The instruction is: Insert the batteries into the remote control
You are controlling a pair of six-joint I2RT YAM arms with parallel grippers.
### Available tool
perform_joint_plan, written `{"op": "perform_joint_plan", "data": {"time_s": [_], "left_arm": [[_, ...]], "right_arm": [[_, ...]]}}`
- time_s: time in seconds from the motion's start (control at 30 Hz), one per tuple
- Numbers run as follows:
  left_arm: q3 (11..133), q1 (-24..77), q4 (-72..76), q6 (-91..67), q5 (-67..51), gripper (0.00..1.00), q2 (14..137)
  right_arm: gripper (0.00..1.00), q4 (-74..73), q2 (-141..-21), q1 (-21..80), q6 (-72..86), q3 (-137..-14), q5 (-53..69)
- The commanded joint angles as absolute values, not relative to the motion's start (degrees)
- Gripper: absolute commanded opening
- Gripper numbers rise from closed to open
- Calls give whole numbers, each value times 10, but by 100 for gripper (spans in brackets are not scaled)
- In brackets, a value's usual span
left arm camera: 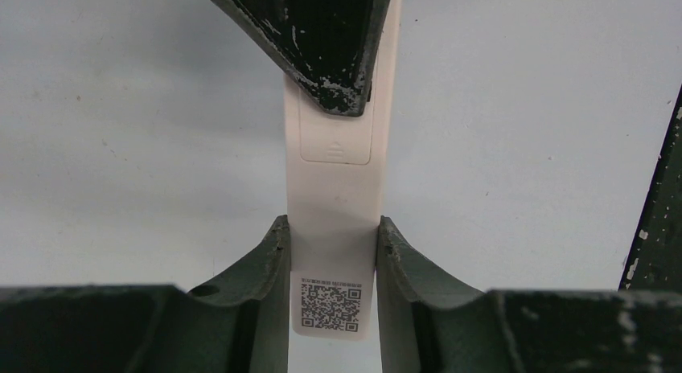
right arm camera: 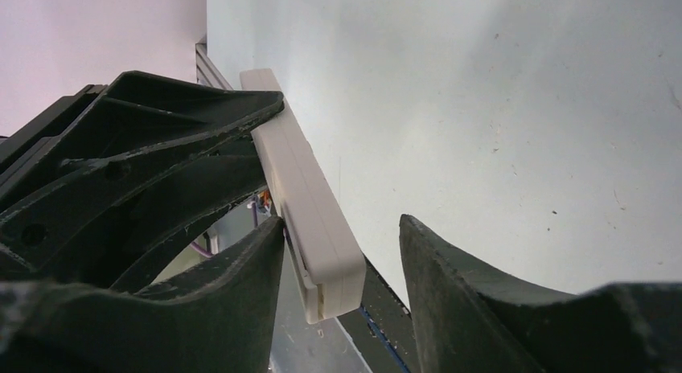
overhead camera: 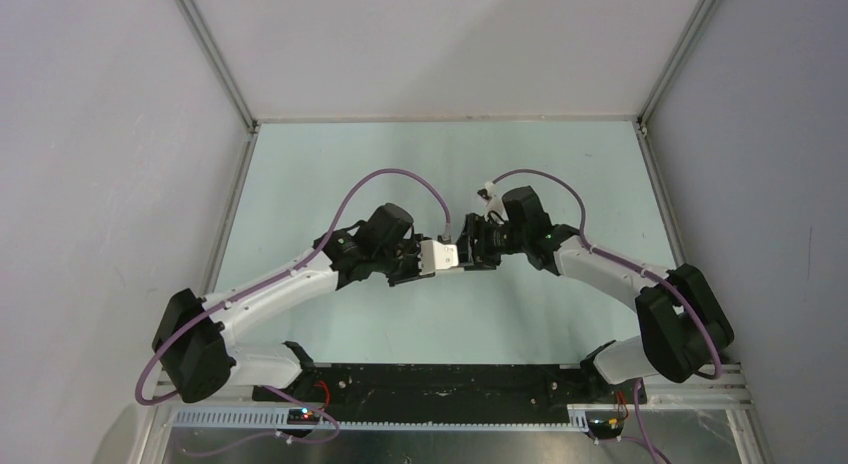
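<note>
The remote control is a slim white bar held in the air between the two arms, above the middle of the table. My left gripper is shut on its end, which carries a QR sticker. The remote's back faces the left wrist camera, and the battery cover with its small arrow sits closed on it. My right gripper stands open around the other end: one finger touches the remote's side, the other is apart from it. The batteries are out of view.
The pale green table is boxed in by grey walls with metal frame rails. A black base plate with both arm mounts runs along the near edge. Purple cables loop over both wrists.
</note>
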State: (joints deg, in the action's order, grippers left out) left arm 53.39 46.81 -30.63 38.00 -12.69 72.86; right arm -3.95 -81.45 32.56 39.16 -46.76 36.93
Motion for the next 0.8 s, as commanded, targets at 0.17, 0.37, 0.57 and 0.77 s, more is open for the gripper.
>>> {"op": "perform_joint_plan", "data": {"time_s": [0.17,0.37,0.57,0.77], "left_arm": [[551,468,-297,382,-143,0,713],[552,467,-299,384,-143,0,712],[552,467,-302,389,-143,0,709],[557,468,-303,387,-147,0,711]], "right_arm": [[40,-38,-813,322,385,-490,355],[29,-38,-807,313,371,-488,394],[25,-24,-799,303,365,-482,430],[24,-11,-803,305,375,-482,435]]}}
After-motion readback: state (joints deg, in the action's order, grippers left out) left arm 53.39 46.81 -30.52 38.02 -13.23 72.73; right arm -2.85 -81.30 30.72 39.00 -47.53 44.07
